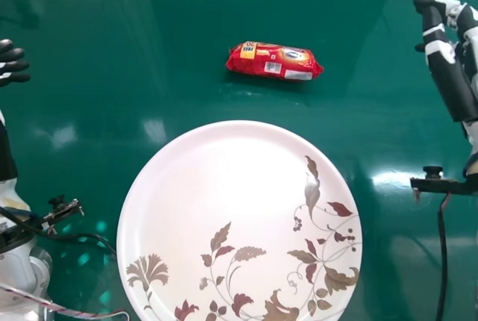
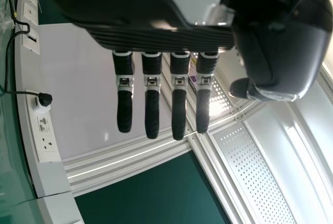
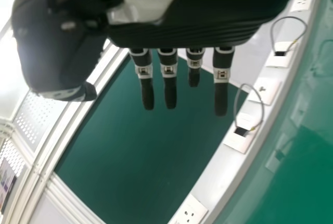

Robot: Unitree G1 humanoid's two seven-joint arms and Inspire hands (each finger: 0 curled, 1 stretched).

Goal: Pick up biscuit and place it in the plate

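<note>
While right hand (image 1: 449, 75) hovers, biscuit (image 1: 275, 61) well apart, leftward

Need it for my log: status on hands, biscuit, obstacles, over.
Left robot hand, right robot hand open, empty. Biscuit packet beyond plate. Cable by plate's left rim.

The green table (image 1: 388, 104) is glossy, catching patches of light. Beside it runs a pale strip (image 2: 54, 179) with sockets (image 2: 47, 143), one holding a black plug (image 2: 45, 99). Beyond stand white (image 2: 83, 88) and green panels (image 3: 130, 156), pale frames (image 2: 122, 161) and perforated panels (image 2: 255, 166).
</note>
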